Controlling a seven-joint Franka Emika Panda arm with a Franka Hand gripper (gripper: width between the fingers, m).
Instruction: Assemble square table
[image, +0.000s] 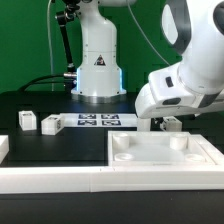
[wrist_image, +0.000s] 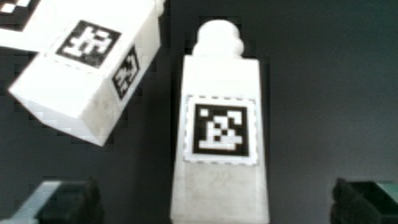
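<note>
Fingertips (wrist_image: 54, 200) of the Panda arm's two-finger gripper (wrist_image: 210, 205) stand wide apart, one on each side of a long white plastic block leg (wrist_image: 217, 140) with a black-and-white tag and a rounded peg at one end, and they clamp nothing. The leg lies flat on the black table (wrist_image: 302, 60), toward its edge on the exterior view's right. It is just behind the white plastic square slab with raised rim (image: 160, 155), which sits by the table's front edge, close behind the long white border rail (image: 60, 180). Trouble looks likeliest from the second tagged white block (wrist_image: 86, 70), lying askew just beside the leg's peg end: a descent drifting that way could nudge it, and a squeeze far from the leg's middle could swing the leg round. Only the wrist view shows the open gap and the peg. The exterior view hides them behind the arm's white hand, but it alone shows the slab, one short white spare leg (image: 27, 120) and a second spare leg (image: 50, 124) near the table's edge on the exterior view's left, and most of the marker board (image: 95, 120) between them and the gripper
</note>
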